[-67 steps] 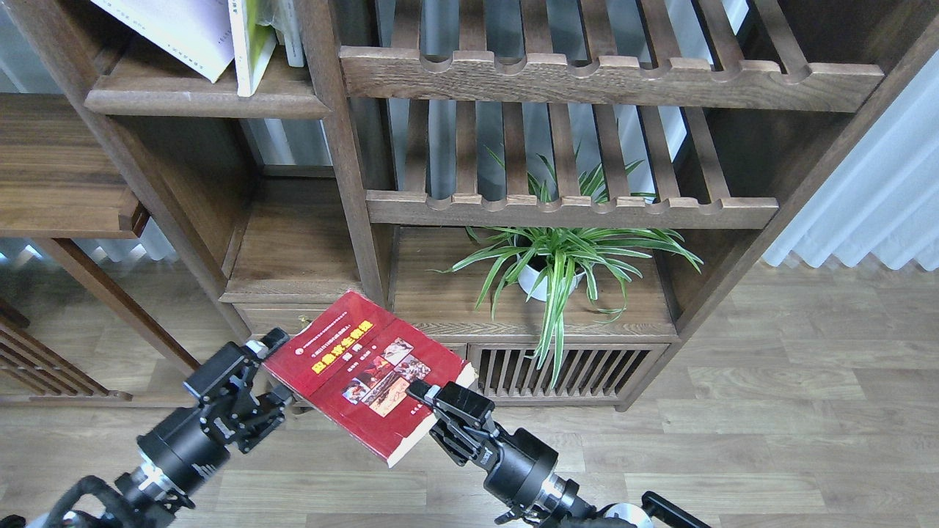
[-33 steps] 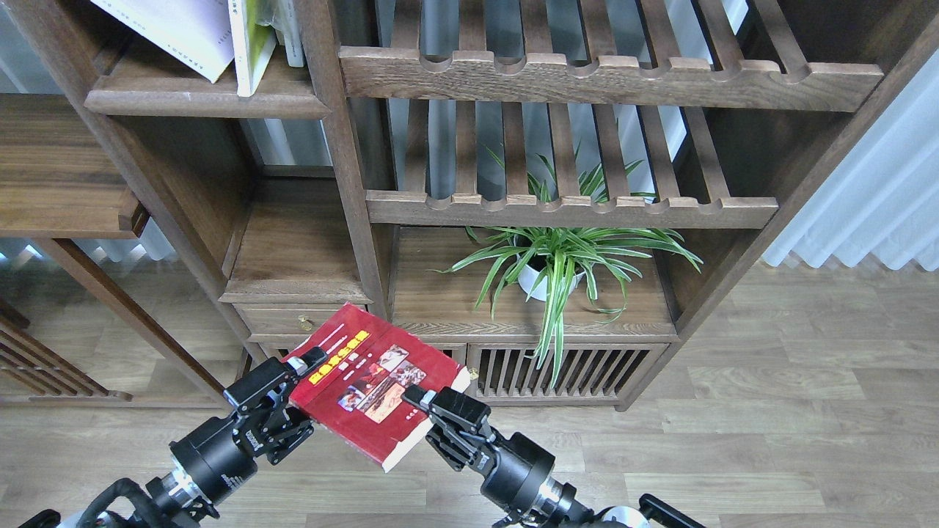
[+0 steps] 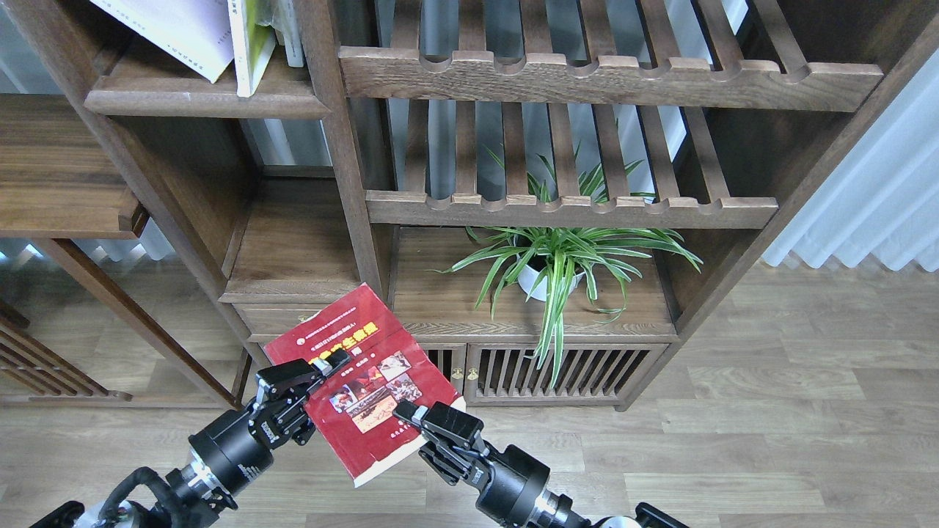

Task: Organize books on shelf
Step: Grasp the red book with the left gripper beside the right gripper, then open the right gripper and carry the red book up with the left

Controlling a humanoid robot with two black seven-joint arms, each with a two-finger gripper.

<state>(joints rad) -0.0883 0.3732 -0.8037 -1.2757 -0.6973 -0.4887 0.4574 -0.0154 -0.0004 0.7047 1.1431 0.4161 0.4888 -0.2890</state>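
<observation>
A dark red book (image 3: 359, 381) with small photos on its cover hangs tilted in front of the low cabinet, held between both arms. My left gripper (image 3: 320, 371) is shut on its left edge, one finger lying over the cover. At the lower right corner my right gripper (image 3: 415, 421) is shut on it as well. At the top left, the solid shelf (image 3: 205, 97) carries a pale white book (image 3: 172, 29) leaning left and a yellow-green book (image 3: 251, 48) beside it. Their tops are cut off by the view's edge.
A potted spider plant (image 3: 557, 268) stands on the low cabinet under two slatted racks (image 3: 572, 210). A small board over a brass-knobbed drawer (image 3: 293, 290) sits just behind the red book. A side table (image 3: 66, 213) juts in at the left. Wooden floor lies below.
The red book has swung clockwise and shifted left and down. My left gripper slid rightward along its left edge and over the cover. The right gripper moved slightly left.
</observation>
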